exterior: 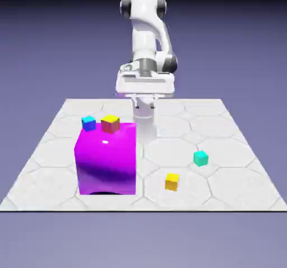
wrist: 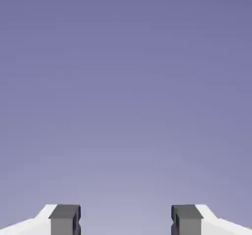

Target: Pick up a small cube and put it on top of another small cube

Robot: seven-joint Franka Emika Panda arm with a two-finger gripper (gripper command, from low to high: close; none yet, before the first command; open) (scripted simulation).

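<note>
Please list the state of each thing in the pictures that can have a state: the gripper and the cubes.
Gripper: open, nothing between its fingertips.
Teal cube: on the table, nothing on top.
Yellow cube: on the table, nothing on top.
Blue cube: not held; it touches the magenta block.

The exterior view is looking from across the worktop (exterior: 168,202), above it, and facing the robot (exterior: 144,42) while pointing down at a slant; it is standing far enough back to be taking in the whole worktop and the arm; the hand view is looking along the gripper (wrist: 126,221) from close behind its fingertips, and is facing only the blue-violet backdrop (wrist: 126,91); both views are sharing the gripper and that backdrop.
</note>
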